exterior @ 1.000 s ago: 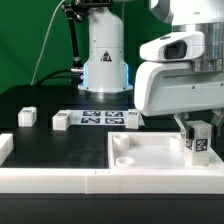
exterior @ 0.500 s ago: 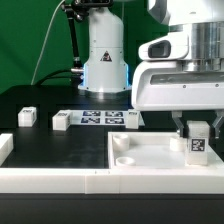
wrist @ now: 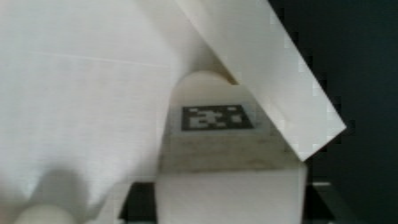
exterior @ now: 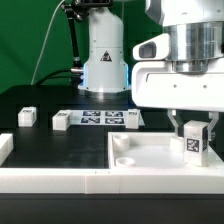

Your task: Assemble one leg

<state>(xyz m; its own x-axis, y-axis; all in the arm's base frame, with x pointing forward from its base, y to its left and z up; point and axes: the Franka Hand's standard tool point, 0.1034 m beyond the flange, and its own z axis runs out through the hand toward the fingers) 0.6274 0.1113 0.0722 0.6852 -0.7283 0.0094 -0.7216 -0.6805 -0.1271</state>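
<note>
My gripper is shut on a leg, a small white block with a black-and-white tag facing the camera. I hold it upright over the right part of the large white tabletop panel, its lower end at or just above the panel. In the wrist view the leg fills the middle, tag showing, between my gripper's dark fingers, with the panel behind it. A round corner socket shows at the panel's near left corner.
Three more white legs lie on the black table: one at the exterior view's left, one beside it, one by the marker board. The robot base stands behind. A white wall runs along the front.
The hand has turned at the wrist and shifted slightly toward the exterior view's left, carrying the leg with it. The leg stays in the grip over the panel.
</note>
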